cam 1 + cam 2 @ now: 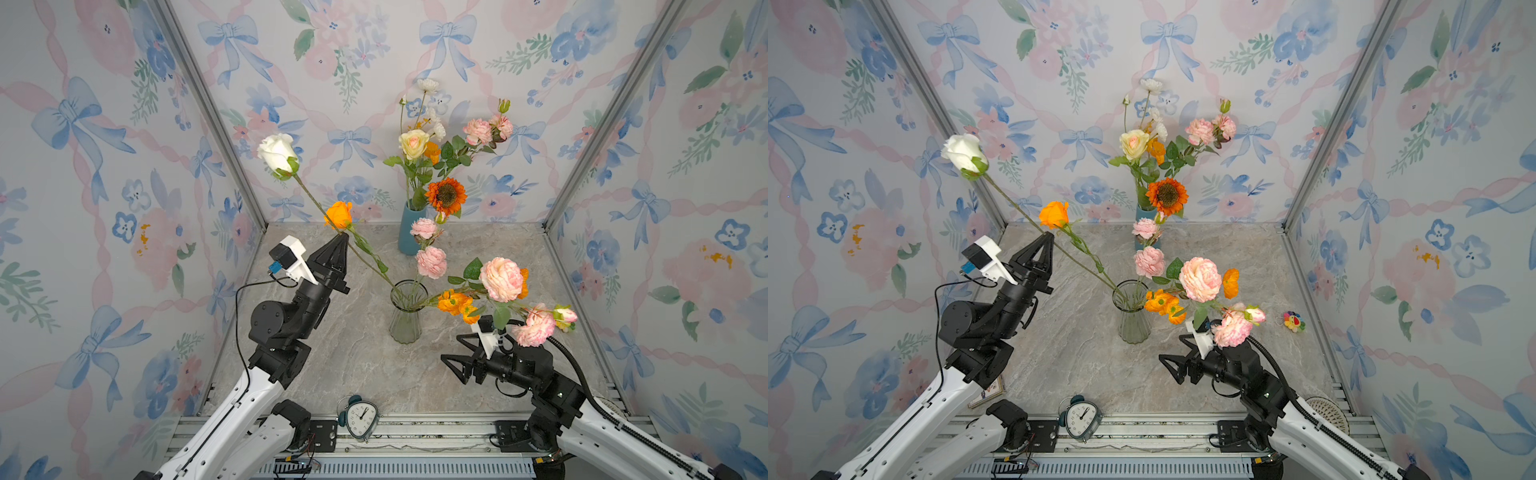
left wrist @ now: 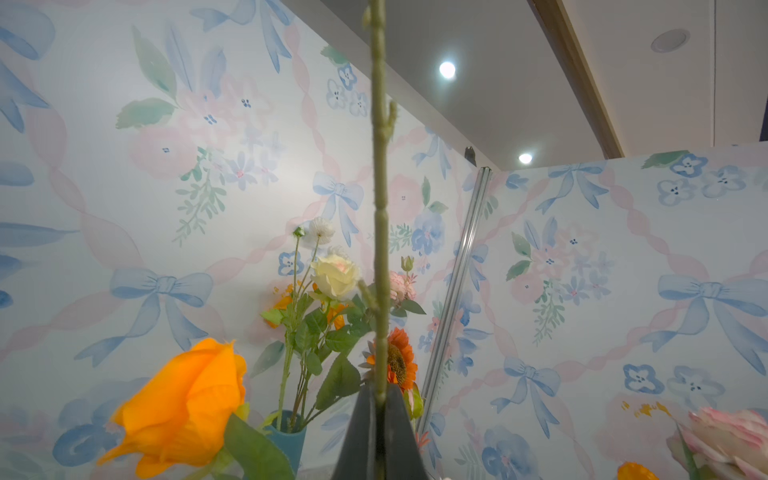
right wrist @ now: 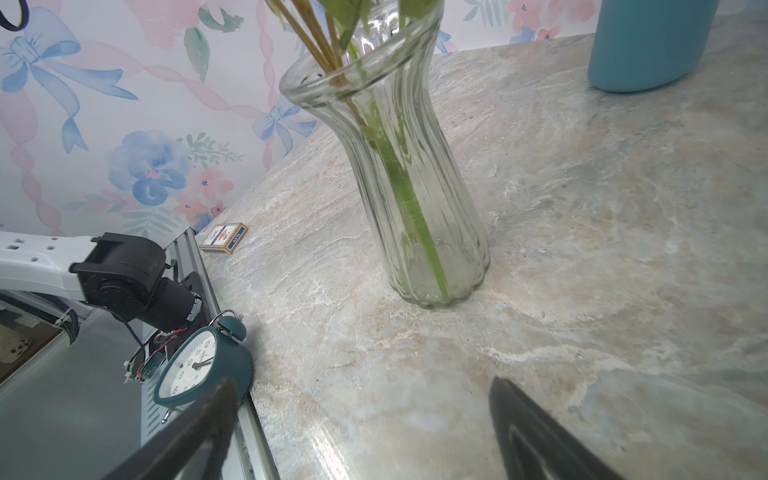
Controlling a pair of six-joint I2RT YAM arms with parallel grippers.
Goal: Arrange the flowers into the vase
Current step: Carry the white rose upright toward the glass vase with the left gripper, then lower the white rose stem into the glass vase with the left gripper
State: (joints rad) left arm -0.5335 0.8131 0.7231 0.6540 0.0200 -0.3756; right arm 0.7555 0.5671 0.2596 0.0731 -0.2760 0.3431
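Note:
The clear glass vase (image 1: 408, 311) (image 3: 399, 166) stands mid-table with several flowers leaning out of it: an orange rose (image 1: 338, 215) (image 2: 183, 411), pink carnations (image 1: 431, 262), a big pink peony (image 1: 501, 278) and orange poppies (image 1: 455, 302). My left gripper (image 1: 344, 237) (image 2: 380, 399) is shut on the white rose's stem (image 2: 379, 208). Its bloom (image 1: 277, 154) (image 1: 964, 156) is high at the left, and the stem's lower end slants into the vase mouth. My right gripper (image 1: 449, 347) (image 3: 361, 384) stands open and empty, low beside the vase.
A blue vase (image 1: 411, 228) at the back wall holds the sunflower (image 1: 446, 195) and other blooms. A teal alarm clock (image 1: 359, 417) stands at the front edge, a small card box (image 3: 223, 237) lies front left, and a rainbow plush (image 1: 1293, 321) lies right. Walls close three sides.

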